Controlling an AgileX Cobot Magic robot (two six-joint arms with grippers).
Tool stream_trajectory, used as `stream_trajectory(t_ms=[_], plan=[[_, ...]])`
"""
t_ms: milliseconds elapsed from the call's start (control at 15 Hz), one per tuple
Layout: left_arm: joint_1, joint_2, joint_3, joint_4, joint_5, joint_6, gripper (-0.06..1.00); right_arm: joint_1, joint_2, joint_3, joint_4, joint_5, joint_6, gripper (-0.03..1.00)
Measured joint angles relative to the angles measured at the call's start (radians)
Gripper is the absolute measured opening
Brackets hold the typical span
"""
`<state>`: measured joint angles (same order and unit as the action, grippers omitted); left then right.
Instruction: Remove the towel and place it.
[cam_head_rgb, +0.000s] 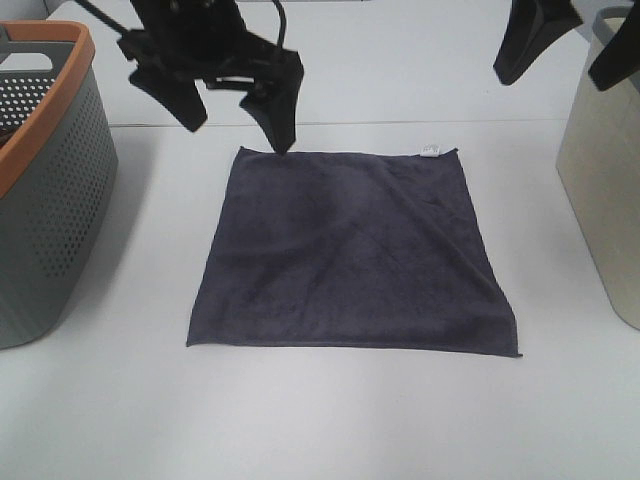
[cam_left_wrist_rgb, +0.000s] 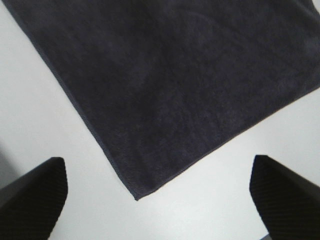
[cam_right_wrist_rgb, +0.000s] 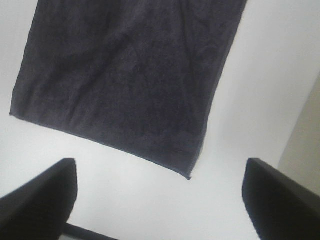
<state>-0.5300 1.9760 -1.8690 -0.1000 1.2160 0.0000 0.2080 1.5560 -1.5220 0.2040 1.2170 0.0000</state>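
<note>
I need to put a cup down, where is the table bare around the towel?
Bare table runs along the near edge in front of the towel, and between the towel and the grey basket. The strip toward the beige bin is narrower. Behind the towel's far corners hang the open left gripper and right gripper.

Towel (cam_head_rgb: 355, 250) flat on table (cam_head_rgb: 300, 420), between two baskets (cam_head_rgb: 45, 180).

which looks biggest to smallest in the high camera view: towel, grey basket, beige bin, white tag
1. towel, spread flat on the table
2. grey basket, cut off by the frame
3. beige bin, also cut off, so its rank against the basket is unsure
4. white tag
</note>
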Motion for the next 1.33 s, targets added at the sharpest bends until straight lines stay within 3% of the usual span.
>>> stream_trajectory(t_ms=[267, 467, 867, 1067, 1333], plan=[[0.093, -0.123, -0.004, 0.031, 0.002, -0.049, 0.93, 0.0, -0.15, 0.0, -0.122, 0.001, 0.076, 0.8], [0.21, -0.24, 0.038, 0.05, -0.001, -0.051, 0.93, -0.004, -0.222, 0.0, -0.21, 0.003, 0.126, 0.8], [0.498, -0.53, 0.384, 0.125, -0.001, -0.026, 0.93, -0.268, -0.246, 0.011, -0.151, 0.002, 0.131, 0.8], [0.58, -0.735, 0.597, 0.125, -0.002, -0.011, 0.93, -0.274, -0.357, 0.144, -0.094, -0.001, 0.069, 0.8], [0.589, -1.036, 0.863, 0.124, -0.026, -0.01, 0.93, -0.275, -0.642, 0.452, -0.081, 0.001, -0.019, 0.8]])
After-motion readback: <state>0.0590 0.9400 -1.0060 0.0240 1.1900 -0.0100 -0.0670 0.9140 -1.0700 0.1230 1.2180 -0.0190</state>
